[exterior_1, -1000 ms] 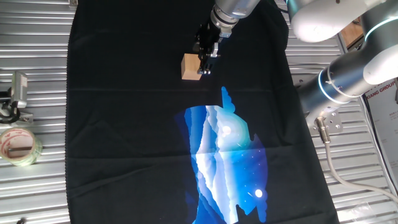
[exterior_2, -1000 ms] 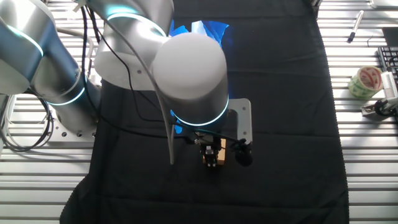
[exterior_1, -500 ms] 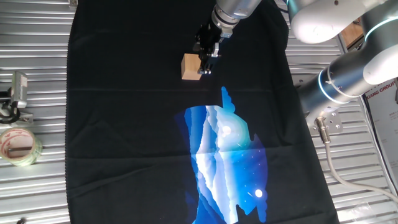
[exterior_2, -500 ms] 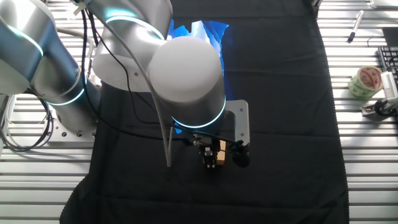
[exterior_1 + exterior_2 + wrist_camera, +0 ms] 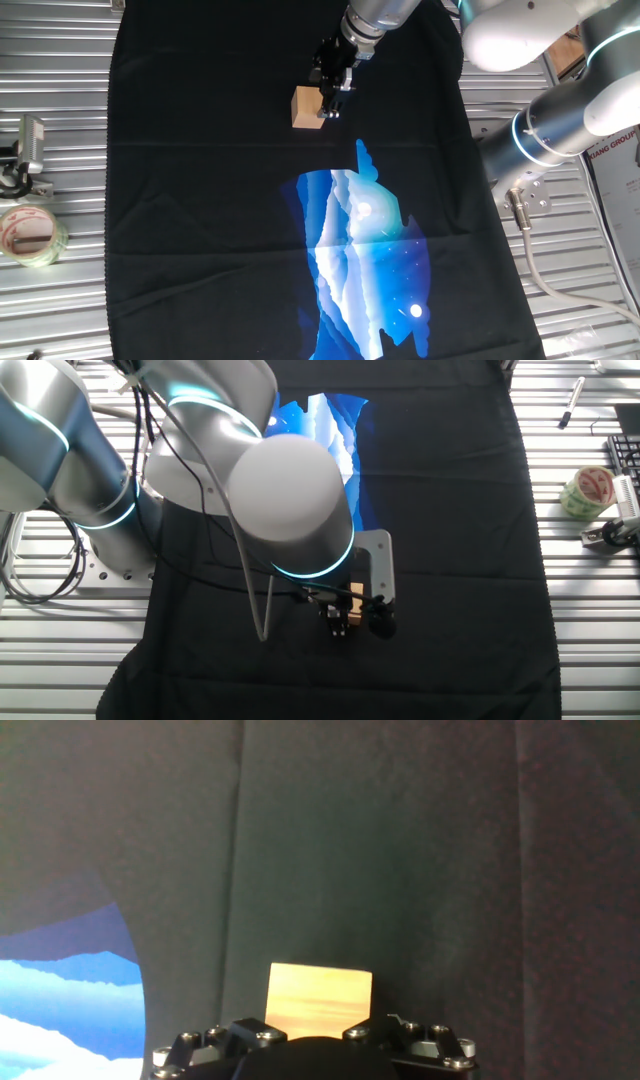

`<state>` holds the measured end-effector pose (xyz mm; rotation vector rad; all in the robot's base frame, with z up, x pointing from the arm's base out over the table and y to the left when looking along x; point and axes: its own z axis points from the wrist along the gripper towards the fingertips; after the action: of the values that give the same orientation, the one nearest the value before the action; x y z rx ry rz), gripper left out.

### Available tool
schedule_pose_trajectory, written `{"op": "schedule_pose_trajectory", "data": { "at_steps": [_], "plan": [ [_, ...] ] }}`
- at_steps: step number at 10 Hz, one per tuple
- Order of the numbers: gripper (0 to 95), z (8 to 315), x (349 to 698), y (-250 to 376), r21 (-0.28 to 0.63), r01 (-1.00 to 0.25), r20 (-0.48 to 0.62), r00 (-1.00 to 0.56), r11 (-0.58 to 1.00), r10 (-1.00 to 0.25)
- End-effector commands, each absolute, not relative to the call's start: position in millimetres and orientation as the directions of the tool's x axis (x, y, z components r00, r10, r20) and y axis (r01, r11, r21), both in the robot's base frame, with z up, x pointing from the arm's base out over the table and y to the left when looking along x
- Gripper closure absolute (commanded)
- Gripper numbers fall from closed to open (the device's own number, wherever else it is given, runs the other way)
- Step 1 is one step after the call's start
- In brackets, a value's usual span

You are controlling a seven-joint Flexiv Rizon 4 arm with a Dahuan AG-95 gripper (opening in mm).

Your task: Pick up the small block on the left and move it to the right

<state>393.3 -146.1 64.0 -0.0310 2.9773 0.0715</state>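
The small block [image 5: 307, 107], a plain tan wooden cube, sits on the black cloth [image 5: 200, 200] near its far edge. My gripper [image 5: 331, 100] stands at the block's right side, with its dark fingers touching or overlapping that edge. In the other fixed view the block [image 5: 351, 596] peeks out under the wrist, and the gripper [image 5: 340, 622] is mostly hidden by the arm. The hand view has the block [image 5: 318, 1000] low in the middle, its near end between my gripper [image 5: 315, 1032] fingers. I cannot make out whether they press on it.
A blue mountain print [image 5: 365, 260] covers the cloth's middle. A roll of clear tape [image 5: 28, 234] and a metal clip [image 5: 25, 155] lie on the slatted table to the left. The arm's base and cables [image 5: 545, 200] stand at the right.
The block has stayed where it was. In the other fixed view the arm's wrist has shifted slightly left and lower over the block.
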Motion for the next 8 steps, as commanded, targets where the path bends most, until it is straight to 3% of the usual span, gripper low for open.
{"op": "schedule_pose_trajectory", "data": {
  "at_steps": [1, 8],
  "plan": [
    [19.0, 64.3, 391.8, -145.6, 0.044, -0.025, -0.166, -0.986, 0.999, -0.017],
    [19.0, 55.7, 394.9, -146.8, 0.036, -0.027, -0.172, -0.985, 0.999, -0.02]
  ]
}}
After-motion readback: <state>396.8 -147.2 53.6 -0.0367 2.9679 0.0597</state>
